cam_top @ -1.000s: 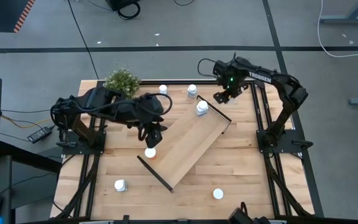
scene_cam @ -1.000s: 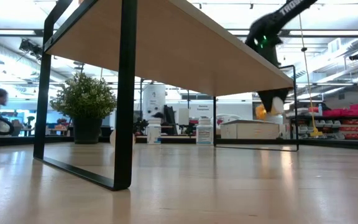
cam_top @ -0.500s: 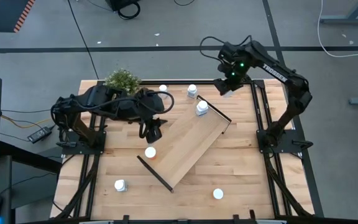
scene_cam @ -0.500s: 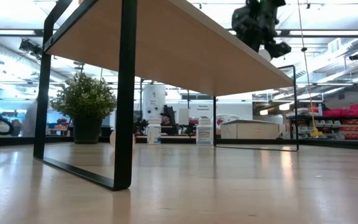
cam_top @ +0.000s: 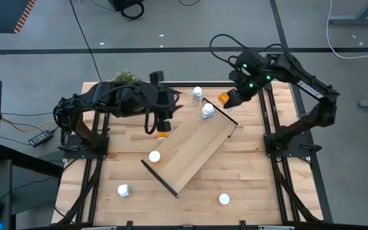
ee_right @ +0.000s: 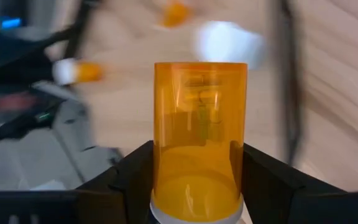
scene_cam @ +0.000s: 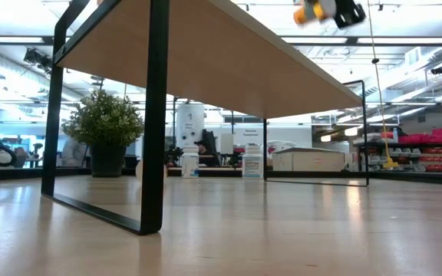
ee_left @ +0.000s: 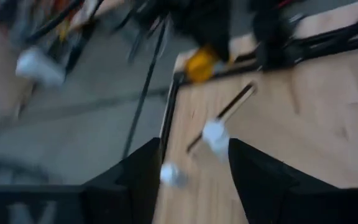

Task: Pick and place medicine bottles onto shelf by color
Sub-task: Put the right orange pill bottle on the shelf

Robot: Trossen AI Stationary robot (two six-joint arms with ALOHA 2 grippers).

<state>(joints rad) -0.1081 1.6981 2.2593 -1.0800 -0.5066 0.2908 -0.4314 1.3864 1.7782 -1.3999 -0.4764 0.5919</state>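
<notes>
over the table's left half, left gripper (cam_top: 161, 128) moves empty above an orange bottle (cam_top: 161, 133) beside the shelf (cam_top: 193, 150). above the shelf's far end, right gripper (cam_top: 230, 99) clamps an orange medicine bottle (ee_right: 199, 140) aloft.

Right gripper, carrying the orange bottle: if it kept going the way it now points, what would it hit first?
Probably the white-capped bottle standing at the shelf end: it sits just ahead of the right gripper and its orange bottle. Depth is unclear, so it might pass above.
</notes>
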